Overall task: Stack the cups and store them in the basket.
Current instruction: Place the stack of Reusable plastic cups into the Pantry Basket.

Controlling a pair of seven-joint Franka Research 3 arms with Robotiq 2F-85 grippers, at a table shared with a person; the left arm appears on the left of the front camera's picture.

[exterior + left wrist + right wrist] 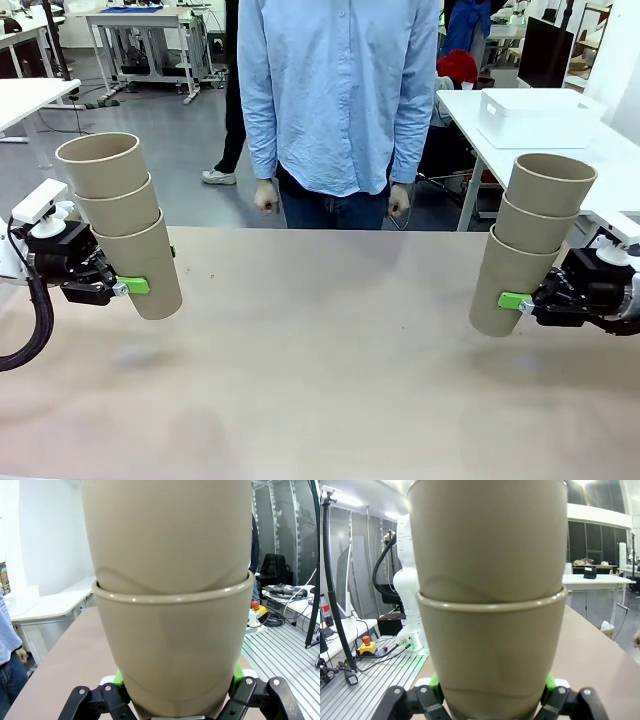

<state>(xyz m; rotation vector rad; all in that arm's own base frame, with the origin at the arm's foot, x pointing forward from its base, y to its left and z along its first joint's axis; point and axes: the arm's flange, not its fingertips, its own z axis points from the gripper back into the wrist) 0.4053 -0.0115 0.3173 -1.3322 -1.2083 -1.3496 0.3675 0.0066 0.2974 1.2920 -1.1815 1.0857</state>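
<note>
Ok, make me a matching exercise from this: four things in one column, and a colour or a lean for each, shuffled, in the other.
1 left stack of cups, in the left hand
2 right stack of cups, in the right hand
3 person's shirt
4 pads on the hands

A light blue
B green
C top leans toward robot's right
D top leans toward robot's left

Pairs: 1-D, 2-C, 3-A, 4-B

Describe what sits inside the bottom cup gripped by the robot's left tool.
A second cup nests inside the bottom cup in the left tool, a third cup inside that. Only upper parts show; walls hide their bases.
</note>
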